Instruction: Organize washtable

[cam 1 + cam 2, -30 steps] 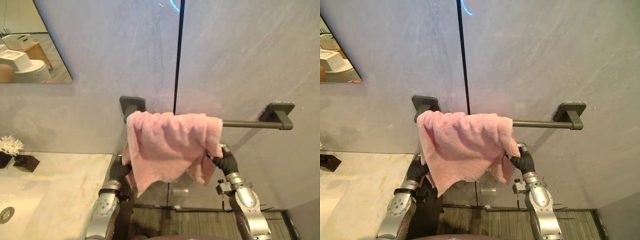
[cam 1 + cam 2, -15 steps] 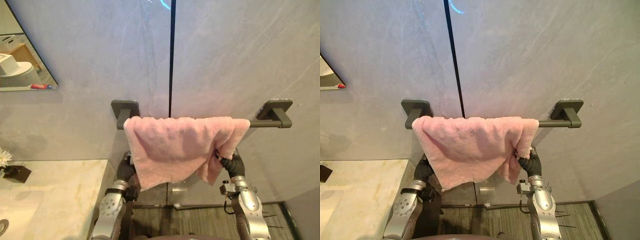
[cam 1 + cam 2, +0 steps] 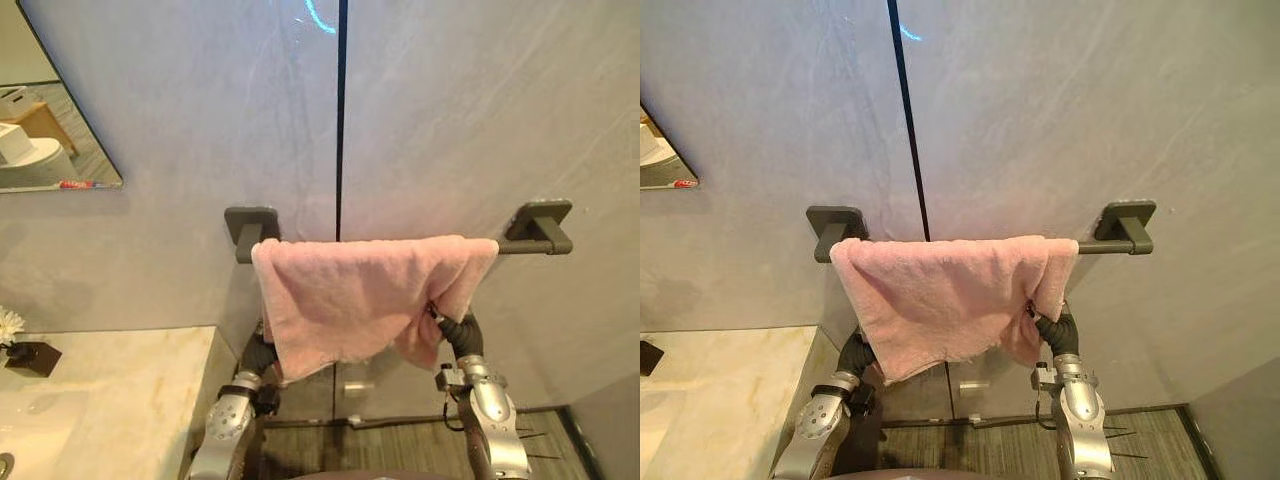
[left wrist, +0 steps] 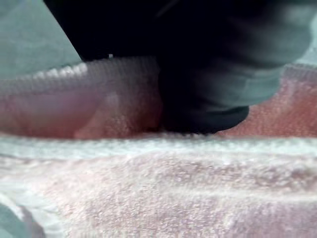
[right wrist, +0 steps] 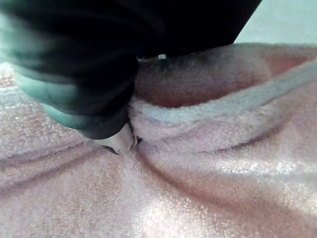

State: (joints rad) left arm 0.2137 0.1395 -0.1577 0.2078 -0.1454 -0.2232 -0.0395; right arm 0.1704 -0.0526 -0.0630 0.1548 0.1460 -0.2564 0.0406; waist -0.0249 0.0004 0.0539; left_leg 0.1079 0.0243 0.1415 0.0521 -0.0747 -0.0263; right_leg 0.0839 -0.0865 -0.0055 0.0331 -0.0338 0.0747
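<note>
Grey stone wall (image 3: 480, 100) with dark vertical seam (image 3: 340, 100), mirror (image 3: 45, 120), plank floor (image 3: 385, 447).

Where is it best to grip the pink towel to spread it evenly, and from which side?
Probably grip the pink towel at its doubled right end, just under the towel bar, coming from the right. The cloth is bunched there while the left part hangs flat; bare bar shows beyond it.

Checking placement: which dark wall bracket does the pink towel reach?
The left dark bracket; the pink towel starts beside it, while bare rail shows before the right bracket.
</note>
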